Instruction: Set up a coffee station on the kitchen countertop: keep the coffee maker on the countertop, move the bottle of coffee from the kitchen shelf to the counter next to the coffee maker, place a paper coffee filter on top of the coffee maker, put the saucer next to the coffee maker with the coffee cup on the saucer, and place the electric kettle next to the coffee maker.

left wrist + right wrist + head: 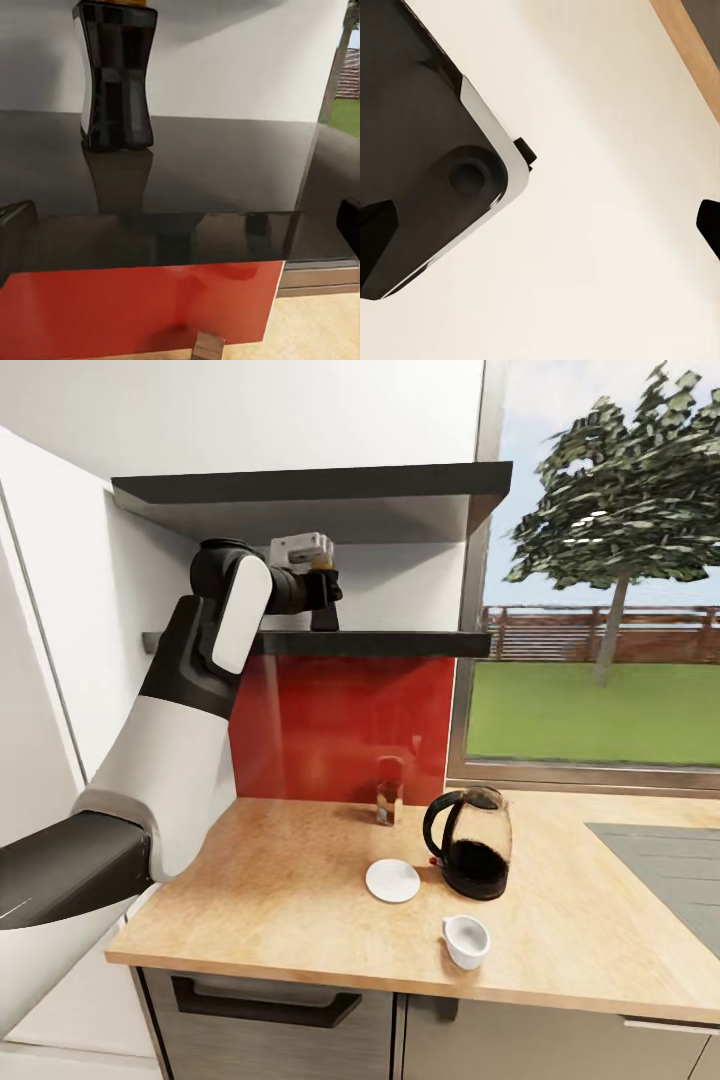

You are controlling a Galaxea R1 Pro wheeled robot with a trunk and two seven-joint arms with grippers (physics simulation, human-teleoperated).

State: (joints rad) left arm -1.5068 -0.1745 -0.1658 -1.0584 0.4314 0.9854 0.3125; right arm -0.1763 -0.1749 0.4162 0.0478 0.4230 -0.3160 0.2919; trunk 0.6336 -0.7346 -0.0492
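The left hand is up at the lower kitchen shelf, reaching in from the wall side. In the left wrist view its two fingers are spread wide apart, one at each side of the picture, and they hold nothing. The bottle of coffee stands upright on the dark shiny shelf, ahead of the spread fingers and toward one side. It does not touch either finger. In the head view the bottle is mostly hidden behind the hand, and its yellowish top shows at the dark fingers and its black lower part below them.

The shelf has bare room all along it from the bottle to its window end. A second shelf hangs close above the hand, so there is little room upward. The red wall panel sits below the shelf.

On the desk under the shelf, the kettle stands upright. The saucer lies flat just beside the kettle, on the wall side. The cup stands near the front edge of the desk, in front of the kettle, apart from the saucer. A small brown jar stands against the red panel, behind the saucer. The grey sink is on the far side of the kettle.

The right hand points down at a pale floor beside a dark rounded robot part. Its fingertips show at both sides of the right wrist view, wide apart and holding nothing.
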